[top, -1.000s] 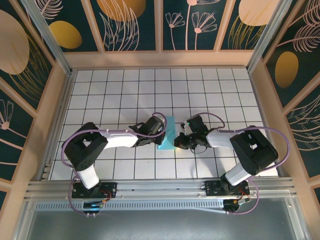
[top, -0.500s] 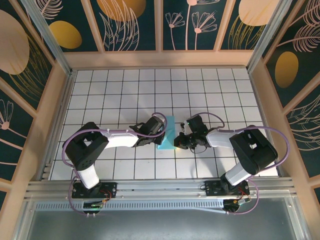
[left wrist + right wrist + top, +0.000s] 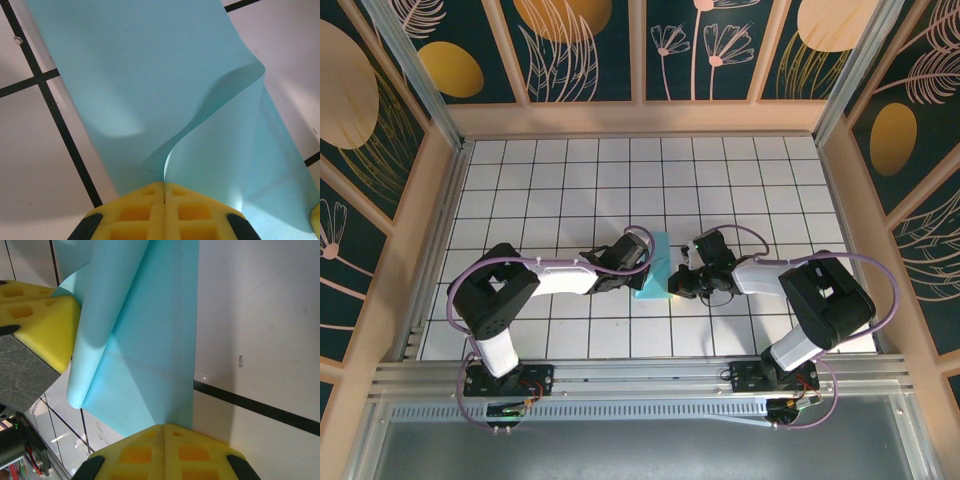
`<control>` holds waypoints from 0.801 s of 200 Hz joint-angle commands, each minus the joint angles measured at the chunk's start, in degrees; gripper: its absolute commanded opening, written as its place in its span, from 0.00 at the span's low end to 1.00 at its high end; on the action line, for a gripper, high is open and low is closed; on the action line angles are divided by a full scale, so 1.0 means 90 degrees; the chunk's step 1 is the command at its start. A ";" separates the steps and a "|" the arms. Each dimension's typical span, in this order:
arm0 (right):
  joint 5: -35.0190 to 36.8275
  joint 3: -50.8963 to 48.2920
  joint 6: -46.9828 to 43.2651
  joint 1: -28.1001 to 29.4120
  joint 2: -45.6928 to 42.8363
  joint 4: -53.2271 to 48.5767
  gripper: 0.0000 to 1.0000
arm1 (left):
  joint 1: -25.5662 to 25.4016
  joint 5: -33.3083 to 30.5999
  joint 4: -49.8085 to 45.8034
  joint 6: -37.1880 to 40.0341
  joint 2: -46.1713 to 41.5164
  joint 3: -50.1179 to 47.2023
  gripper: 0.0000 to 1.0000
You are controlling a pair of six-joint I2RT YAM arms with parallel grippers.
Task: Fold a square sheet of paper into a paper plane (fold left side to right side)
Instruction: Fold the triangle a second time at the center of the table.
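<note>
almost nothing has moved over the last second. seen from above, both arms sit where they were, meeting at the middle of the white tiled table (image 3: 520,180) with its black grid lines. the thin, light turquoise-blue square sheet of paper (image 3: 654,266) stays between them. the sheet lies doubled into a narrow strip, so i judge the left-to-right fold has been brought over but not yet pressed flat.

the left gripper (image 3: 164,186) has its yellow foam pads shut tight, with the paper's edge pinched in the seam. from there the top layer bulges up in a loose curl rather than lying down. the right gripper (image 3: 164,429) is likewise closed, nipping the near corner of the strip. the stillness suggests a hold while the edges are lined up.

around them stand the wooden frame (image 3: 640,118) with dark floral panels, and purple cables (image 3: 455,300) run along the arms. nothing blocks the paper, though the two grippers stand very near each other.
</note>
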 commanded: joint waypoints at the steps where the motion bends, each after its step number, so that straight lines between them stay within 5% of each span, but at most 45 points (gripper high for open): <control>1: 0.0276 0.0038 -0.0089 0.0094 0.0116 -0.0397 0.00 | 0.0060 0.0078 -0.0082 0.0090 0.0196 0.0061 0.00; 73: 0.0209 0.0460 -0.0008 0.0004 -0.0782 -0.0581 0.09 | 0.0057 0.0170 -0.0150 0.0129 0.0332 0.0035 0.00; 98: 0.0290 0.0564 0.0011 -0.0064 -0.0891 -0.0549 0.00 | 0.0060 0.0171 -0.0151 0.0129 0.0325 0.0040 0.00; 160: 0.0195 0.0869 0.0450 -0.0013 -0.0110 0.0542 0.00 | 0.0058 0.0188 -0.0122 0.0110 0.0339 0.0025 0.00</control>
